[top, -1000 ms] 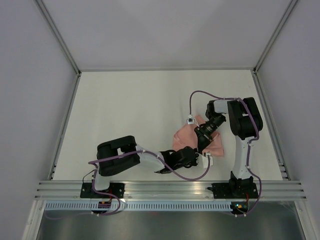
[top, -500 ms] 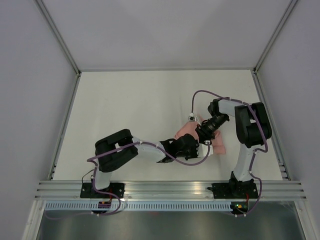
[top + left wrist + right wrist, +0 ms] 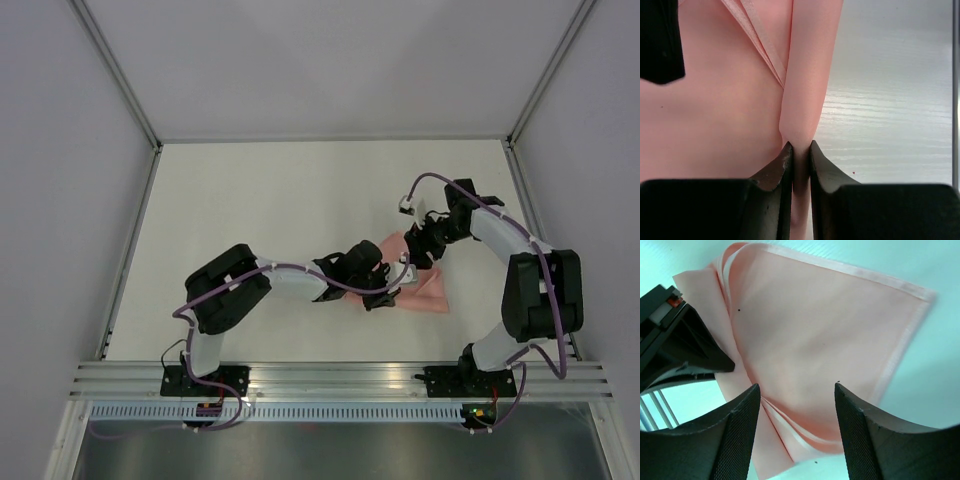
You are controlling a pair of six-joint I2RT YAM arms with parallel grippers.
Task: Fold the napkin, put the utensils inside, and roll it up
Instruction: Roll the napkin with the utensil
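The salmon-pink napkin (image 3: 425,290) lies folded in layers on the table at the right of centre. My left gripper (image 3: 387,293) is at its left edge. In the left wrist view the left gripper (image 3: 800,150) is shut on a raised fold of the napkin (image 3: 730,110). My right gripper (image 3: 419,250) hovers over the napkin's far side. In the right wrist view the right gripper (image 3: 797,390) is open with nothing between its fingers, above the napkin (image 3: 820,335), and the left gripper (image 3: 680,345) shows at the left. The utensils are out of view.
The white table (image 3: 260,220) is bordered by a metal rail (image 3: 340,378) at the near edge and grey walls on the other sides. The left arm's cable (image 3: 300,268) trails along the arm. Bare table (image 3: 890,100) shows to the right of the pinched fold.
My right gripper has opened, let go of the napkin and risen above it. The left gripper has stayed in nearly the same place, still holding the napkin's edge.
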